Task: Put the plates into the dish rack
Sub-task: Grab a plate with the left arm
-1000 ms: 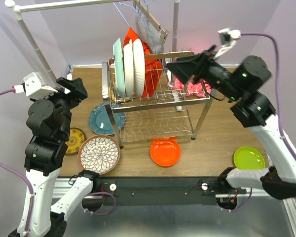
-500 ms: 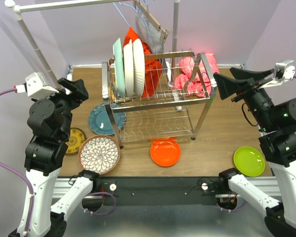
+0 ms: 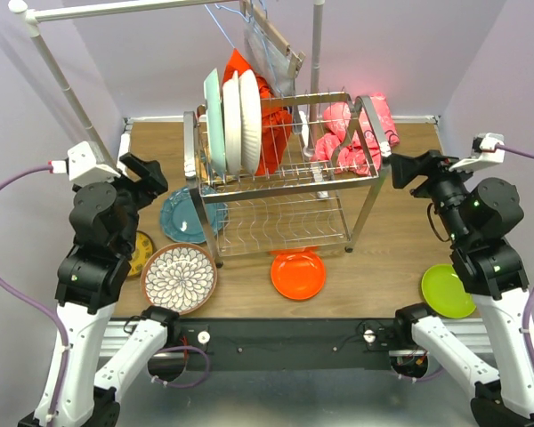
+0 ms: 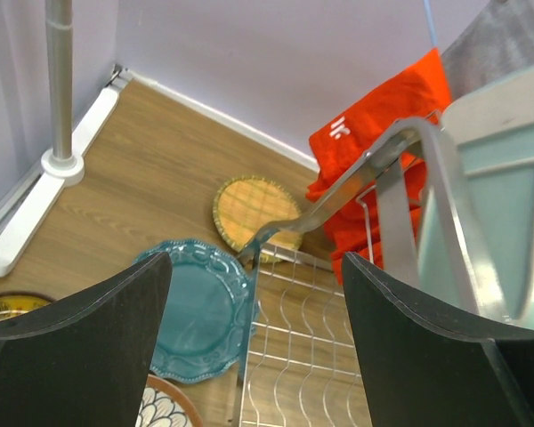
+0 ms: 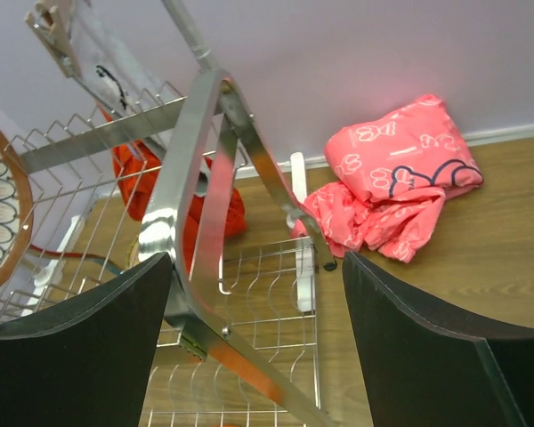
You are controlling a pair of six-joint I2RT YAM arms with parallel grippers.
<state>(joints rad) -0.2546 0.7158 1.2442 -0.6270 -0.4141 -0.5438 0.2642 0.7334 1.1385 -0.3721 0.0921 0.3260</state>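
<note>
The chrome dish rack stands mid-table with three plates upright in its upper shelf: mint, white and a brown-rimmed floral one. On the table lie a teal plate, a floral plate, an orange plate, a lime green plate and a small yellow plate. A tan plate lies behind the rack. My left gripper hovers open and empty left of the rack, above the teal plate. My right gripper is open and empty beside the rack's right end.
A pink cloth lies behind the rack's right end, and a red cloth hangs behind the plates. A white clothes rail with hangers spans the back. Walls close in on the left and right.
The right arm has swung from over the rack's right end out to the right and come down beside it, jaws widening a little. The left arm shifted slightly right.
</note>
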